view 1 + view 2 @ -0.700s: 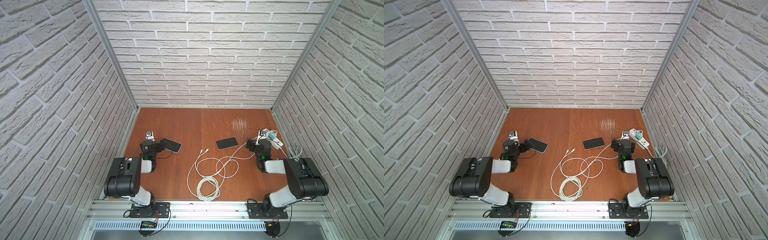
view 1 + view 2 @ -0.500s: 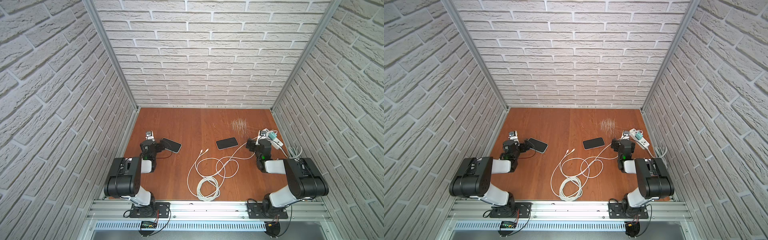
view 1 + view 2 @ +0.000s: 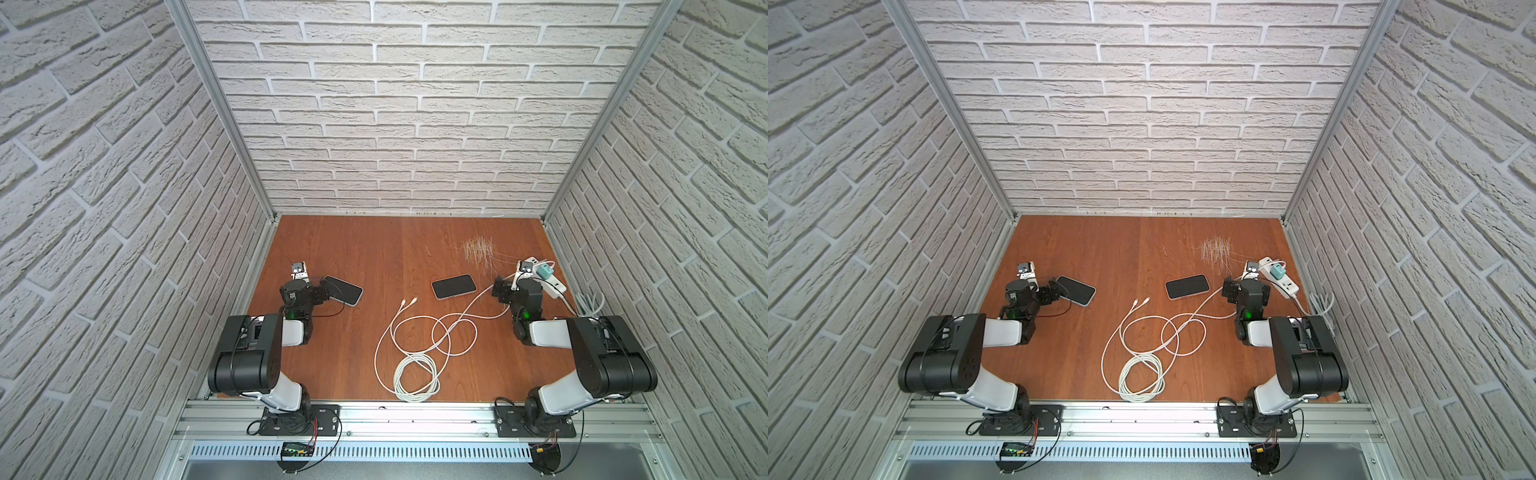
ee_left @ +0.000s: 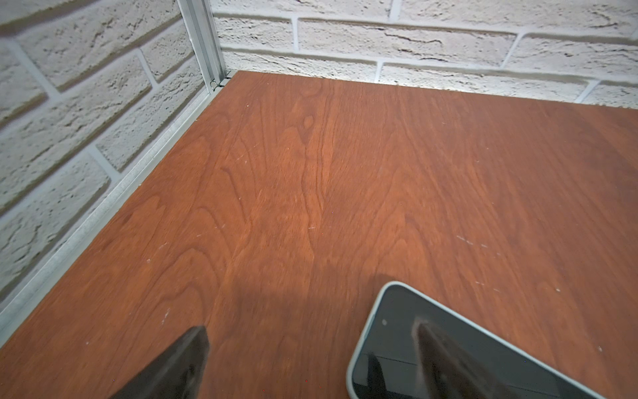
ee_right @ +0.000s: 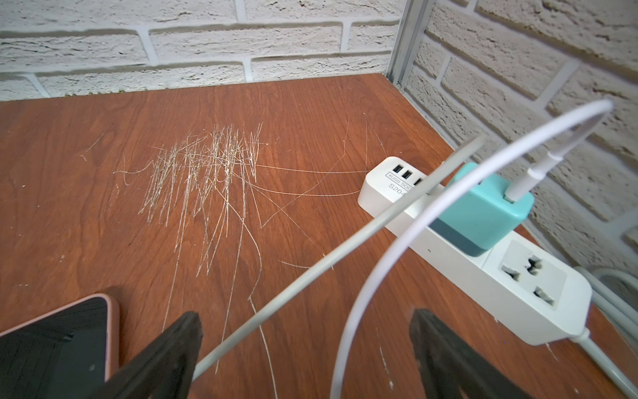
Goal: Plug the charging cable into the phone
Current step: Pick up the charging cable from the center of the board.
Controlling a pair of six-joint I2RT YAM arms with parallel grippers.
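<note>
The left gripper [image 4: 310,328] and right gripper [image 5: 307,316] stand wide, empty. The cable [image 3: 415,397] looks limp; grip its stiff plug [image 3: 414,299]. The phone [image 3: 454,286] likely slides.

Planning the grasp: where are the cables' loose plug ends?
In both top views the loose plug ends lie side by side mid-table, between the light-cased phone on the left and the pink-cased phone, nearer the latter.

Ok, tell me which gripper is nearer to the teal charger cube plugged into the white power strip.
Right. The right gripper is close beside the teal charger cube; the left gripper is far across the wooden table, at the end of the pale-cased phone.
</note>
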